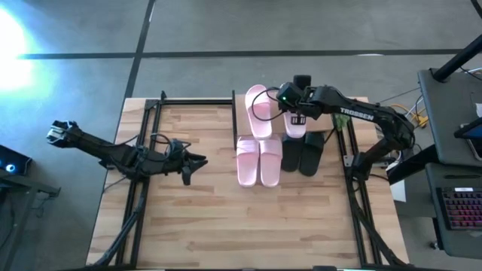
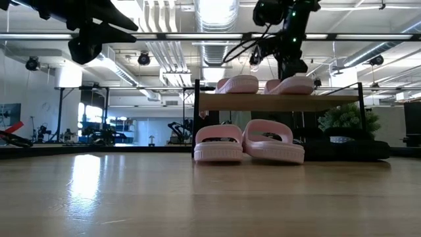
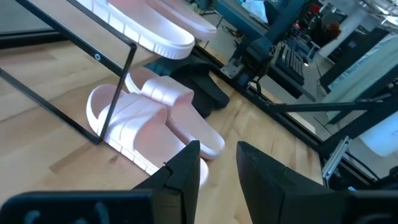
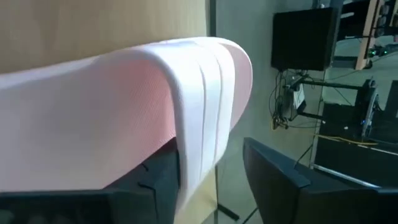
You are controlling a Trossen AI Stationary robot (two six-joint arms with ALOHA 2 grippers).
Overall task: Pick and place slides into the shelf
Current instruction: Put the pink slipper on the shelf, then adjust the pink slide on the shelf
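Note:
The shelf (image 2: 276, 101) stands at the table's far middle. One light pink slide (image 1: 260, 111) lies on its top board. A second pink slide (image 1: 295, 126) lies beside it on its sole, under my right gripper (image 1: 298, 114). That gripper is open, with the slide's strap (image 4: 124, 118) between its fingers. Two more pink slides (image 1: 248, 161) (image 1: 269, 161) and two black slides (image 1: 301, 153) lie on the table at the shelf's near side. My left gripper (image 1: 188, 175) waits open above the table's left half, pointing sideways toward the table's middle. My right gripper comes from above, pointing down at the strap of the right-hand slide on the shelf. One finger (image 4: 155, 180) sits in the hollow under the strap's edge (image 4: 199, 124), which drapes over it. The other finger (image 4: 280, 180) stands outside, apart from the strap. The slide's sole (image 2: 289, 85) rests on the shelf top.
The shelf's thin black legs (image 3: 118, 93) stand close to the pink slides on the table. A black frame (image 1: 143, 150) runs along the table's left and right sides. Bare wood (image 1: 226, 226) fills the near half of the table. A desk with a keyboard (image 1: 459, 207) stands off the right side.

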